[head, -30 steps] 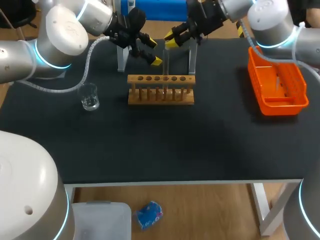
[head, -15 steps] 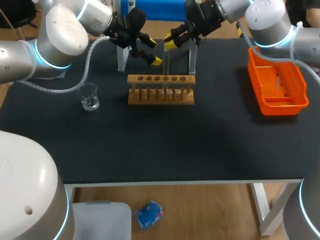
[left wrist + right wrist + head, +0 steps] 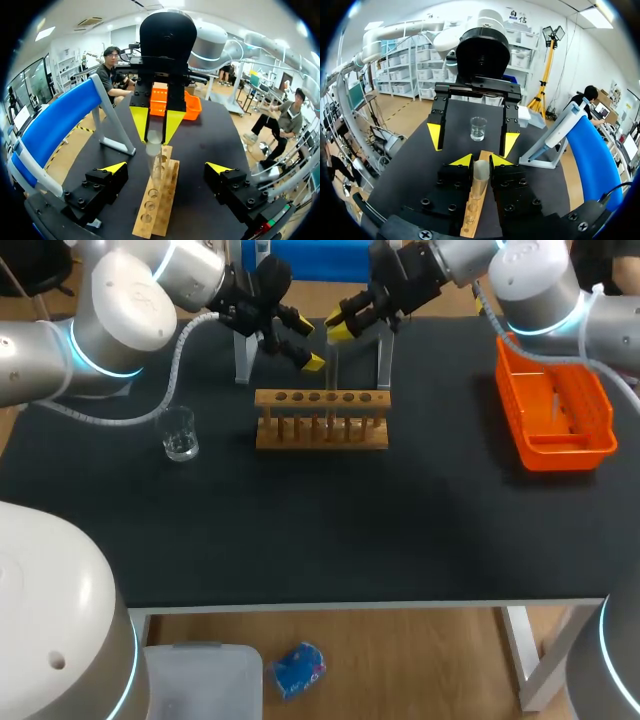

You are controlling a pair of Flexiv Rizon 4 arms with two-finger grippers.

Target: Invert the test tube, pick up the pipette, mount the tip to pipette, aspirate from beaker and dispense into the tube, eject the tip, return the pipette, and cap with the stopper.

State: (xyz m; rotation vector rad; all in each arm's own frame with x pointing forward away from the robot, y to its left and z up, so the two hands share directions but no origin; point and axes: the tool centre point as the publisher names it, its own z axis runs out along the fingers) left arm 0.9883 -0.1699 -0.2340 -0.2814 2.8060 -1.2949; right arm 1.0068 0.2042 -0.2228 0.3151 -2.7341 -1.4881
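A clear test tube (image 3: 333, 368) stands upright over the wooden rack (image 3: 322, 422), its lower end among the rack's holes. My right gripper (image 3: 338, 325) is shut on the tube's top; in the right wrist view the tube (image 3: 480, 176) sits pinched between its yellow tips (image 3: 481, 160). My left gripper (image 3: 308, 345) hangs open just left of the tube, facing it. From the left wrist, its own gripper (image 3: 167, 168) gapes wide, and the tube (image 3: 153, 150) stands ahead of it. The blue panel (image 3: 592, 150) rests on its stand behind the rack. A glass beaker (image 3: 180, 434) stands left of the rack.
An orange bin (image 3: 590, 445) sits at the table's right side. The stand's grey legs (image 3: 243, 358) rise just behind the rack, close to both grippers. The black table (image 3: 330, 530) stretches bare in front of the rack.
My right gripper has stayed in place with the tube still in it. The left arm has stayed where it was.
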